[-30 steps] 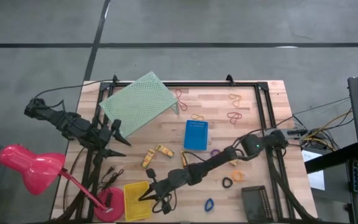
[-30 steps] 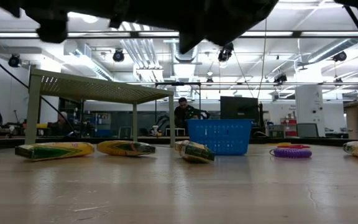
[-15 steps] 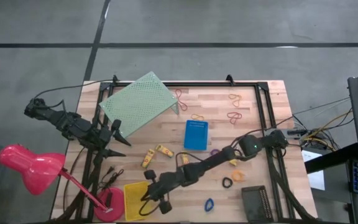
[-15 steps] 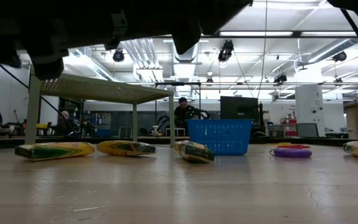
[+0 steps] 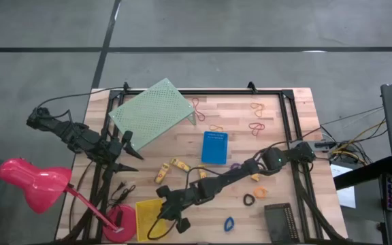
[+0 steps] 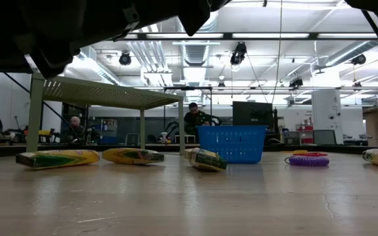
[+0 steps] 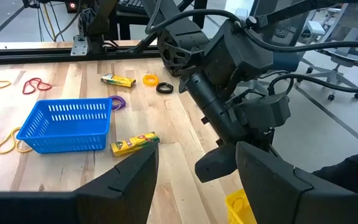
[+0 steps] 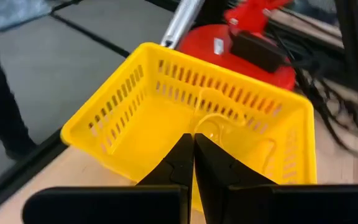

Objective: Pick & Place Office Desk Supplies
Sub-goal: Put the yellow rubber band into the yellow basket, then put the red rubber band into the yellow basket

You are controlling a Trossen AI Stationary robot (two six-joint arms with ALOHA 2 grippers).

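Tabletop: one, pale wood planks inside a dark frame.
Riser: one, pale green, perforated, at the far left of the tabletop.
Arms: two; the left gripper waits beside the riser with its fingers spread; the right gripper reaches across to the yellow bin, its fingers pressed together with nothing seen between them.
Bins: three; blue bin mid-tabletop, yellow bin at the near left edge, black bin at the near right.
Lamp: one, pink-red, near left corner.
Yellow-gold pieces: four counted from above; two left of the blue bin, one just below it, one further right by the right arm.
Rubber bands: several thin loops along the far side.
Rings: purple ring, black ring, orange ring, blue ring, all loose on the tabletop.
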